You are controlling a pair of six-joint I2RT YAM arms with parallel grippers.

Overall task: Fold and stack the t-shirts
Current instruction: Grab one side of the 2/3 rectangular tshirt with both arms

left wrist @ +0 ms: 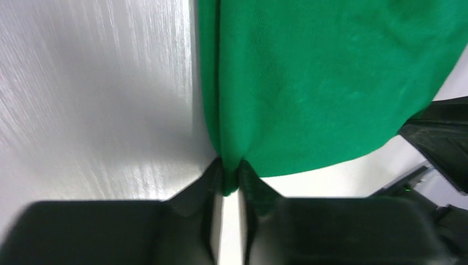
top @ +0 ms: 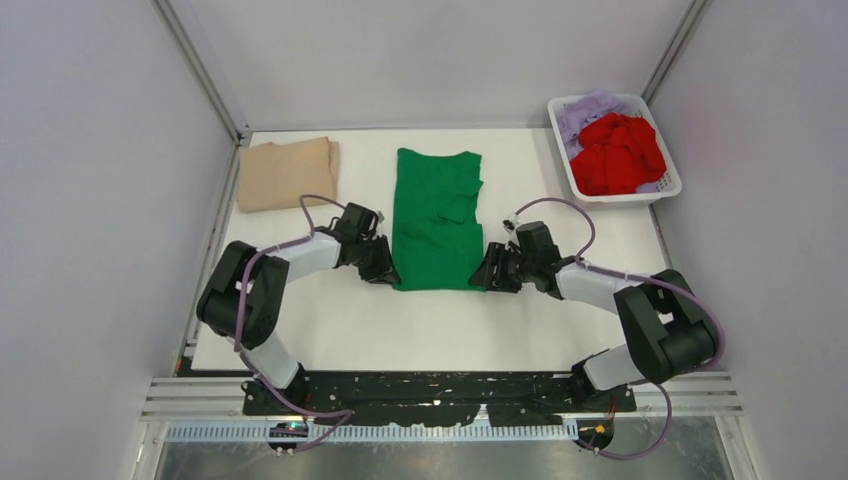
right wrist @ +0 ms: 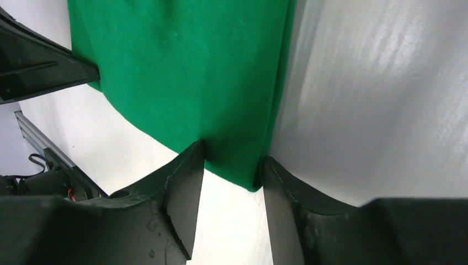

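Note:
The green t-shirt [top: 438, 220] lies folded into a long strip in the middle of the table. My left gripper [top: 385, 270] is at its near left corner and is shut on that corner [left wrist: 230, 176], with the cloth [left wrist: 320, 83] pinched between the fingertips. My right gripper [top: 488, 275] is at the near right corner. Its jaws stand apart around that corner [right wrist: 232, 160] of the green cloth [right wrist: 187, 72]. The tan t-shirt [top: 288, 172] lies folded at the back left. The red t-shirt [top: 618, 152] and the lavender t-shirt [top: 585, 112] lie crumpled in the basket.
The white slotted basket [top: 668, 187] stands at the back right corner. Grey walls enclose the table on three sides. Bare white table [top: 430, 330] lies between the green shirt and the arm bases.

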